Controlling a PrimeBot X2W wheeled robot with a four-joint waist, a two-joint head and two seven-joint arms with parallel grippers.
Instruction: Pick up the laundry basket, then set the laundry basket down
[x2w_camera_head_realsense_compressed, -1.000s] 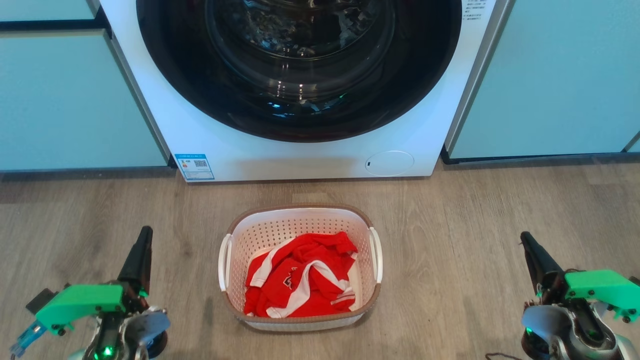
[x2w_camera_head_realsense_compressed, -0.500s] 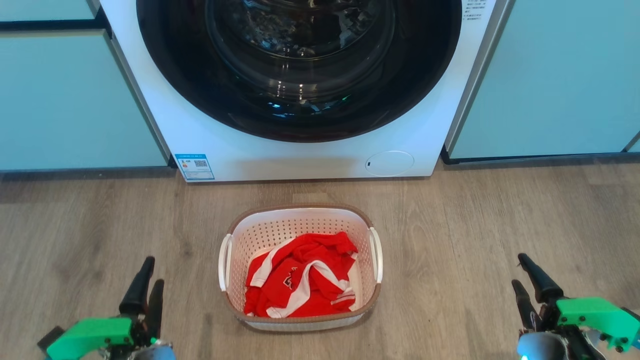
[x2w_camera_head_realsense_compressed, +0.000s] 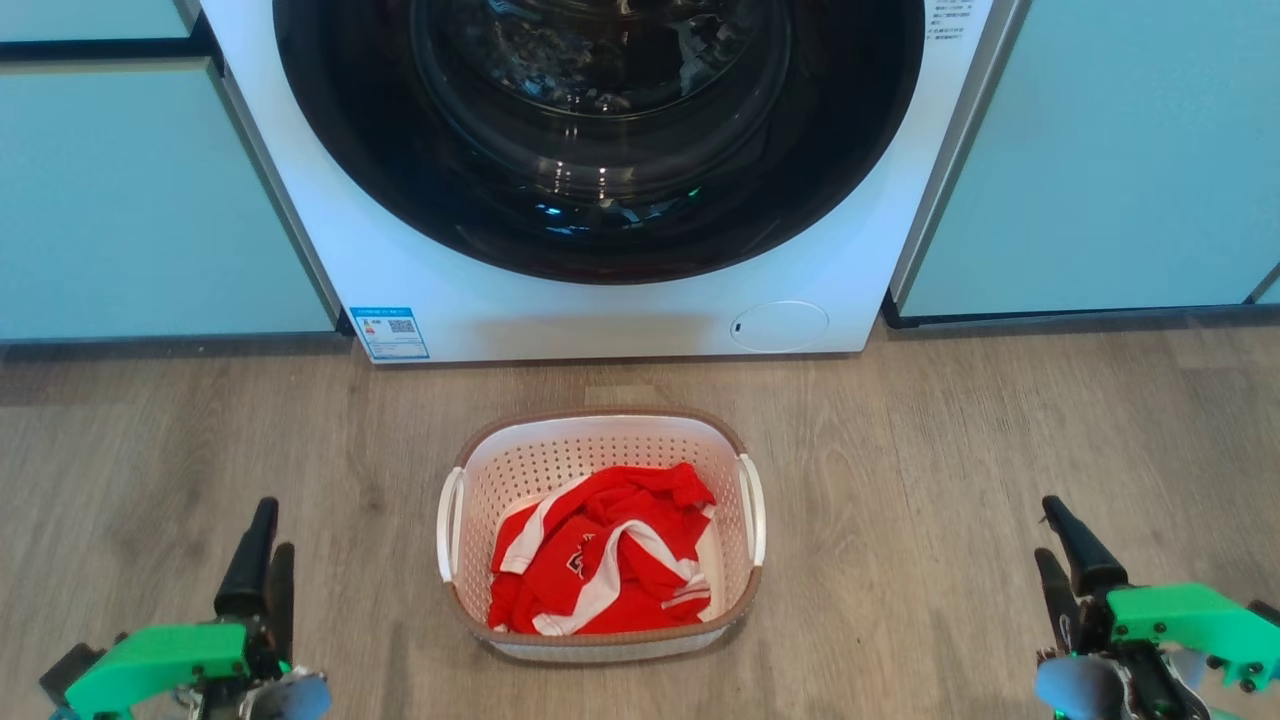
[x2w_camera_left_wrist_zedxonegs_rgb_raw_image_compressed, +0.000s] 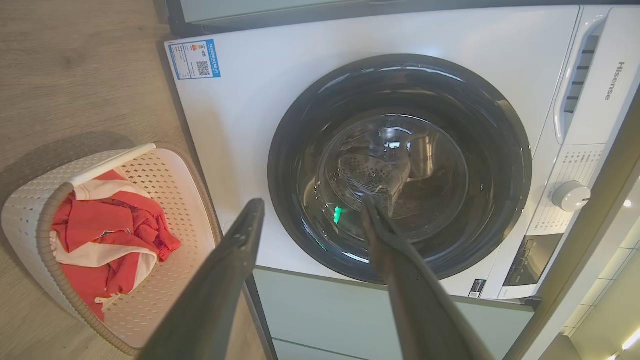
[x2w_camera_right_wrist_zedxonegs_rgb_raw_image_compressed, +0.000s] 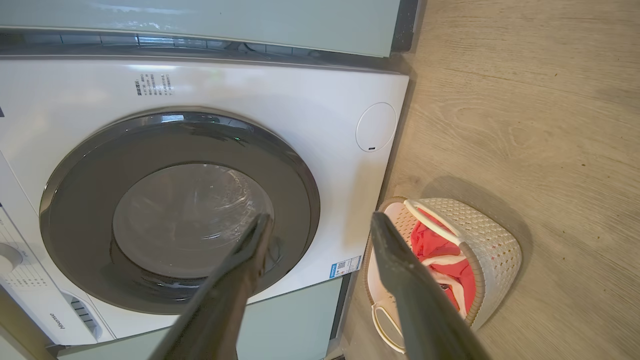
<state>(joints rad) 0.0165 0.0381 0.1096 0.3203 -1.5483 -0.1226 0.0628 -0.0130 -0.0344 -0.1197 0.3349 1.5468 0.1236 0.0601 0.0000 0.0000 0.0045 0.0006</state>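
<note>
The laundry basket (x2w_camera_head_realsense_compressed: 560, 455) is white and perforated with a brown rim, and it stands on the wood floor in front of the washer. A red and white garment (x2w_camera_head_realsense_compressed: 600, 555) lies inside it. My left gripper (x2w_camera_head_realsense_compressed: 274, 525) hovers open at the lower left, well clear of the basket's left handle (x2w_camera_head_realsense_compressed: 446, 525). My right gripper (x2w_camera_head_realsense_compressed: 1045, 527) is open at the lower right, far from the right handle (x2w_camera_head_realsense_compressed: 755, 520). In the left wrist view the open left gripper (x2w_camera_left_wrist_zedxonegs_rgb_raw_image_compressed: 312, 201) points at the washer door, with the basket (x2w_camera_left_wrist_zedxonegs_rgb_raw_image_compressed: 30, 215) off to the side. The right gripper (x2w_camera_right_wrist_zedxonegs_rgb_raw_image_compressed: 321, 216) is also spread, beside the basket (x2w_camera_right_wrist_zedxonegs_rgb_raw_image_compressed: 495, 240).
A white front-loading washer (x2w_camera_head_realsense_compressed: 600, 320) with a dark round door (x2w_camera_head_realsense_compressed: 600, 130) stands just behind the basket. Pale green cabinets (x2w_camera_head_realsense_compressed: 130, 200) flank it on both sides. Wood floor (x2w_camera_head_realsense_compressed: 950, 450) stretches to the left and right of the basket.
Both grippers have dropped lower in the head view and opened, so both fingers of each show. The left one then shifted slightly left. The basket has not moved.
</note>
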